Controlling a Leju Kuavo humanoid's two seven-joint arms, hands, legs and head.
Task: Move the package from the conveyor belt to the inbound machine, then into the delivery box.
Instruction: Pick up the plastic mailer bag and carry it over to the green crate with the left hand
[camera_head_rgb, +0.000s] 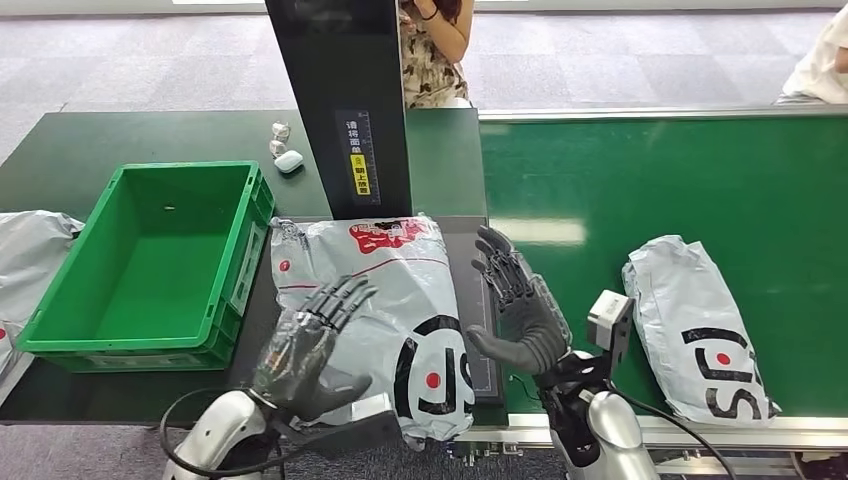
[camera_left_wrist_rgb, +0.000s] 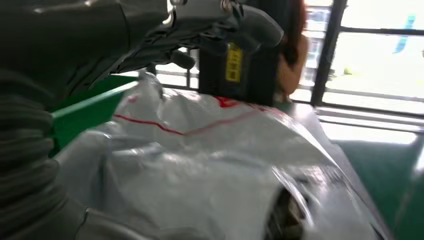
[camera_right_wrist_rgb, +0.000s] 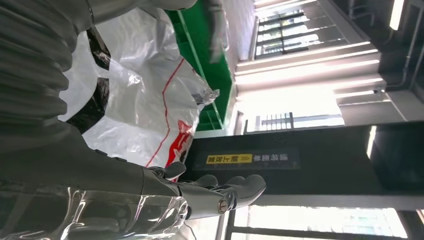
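Your left hand (camera_head_rgb: 305, 345) and right hand (camera_head_rgb: 520, 305) flank the package (camera_head_rgb: 385, 320) on the machine (camera_head_rgb: 345, 110) — fingers apart, gripping nothing — beside the box (camera_head_rgb: 60, 330).

- The grey plastic mailer package with red and black print (camera_head_rgb: 385, 310) is a thin, crinkled film, glossy where light catches it.
- The green moulded plastic crate (camera_head_rgb: 150, 260) looks smooth with a slight sheen.
- The green conveyor belt (camera_head_rgb: 680, 180) is matt with a soft glare patch.
- The black upright scanner post (camera_head_rgb: 340, 100) is smooth and glossy.
- The second grey plastic mailer bag (camera_head_rgb: 695, 325) is wrinkled and shiny.
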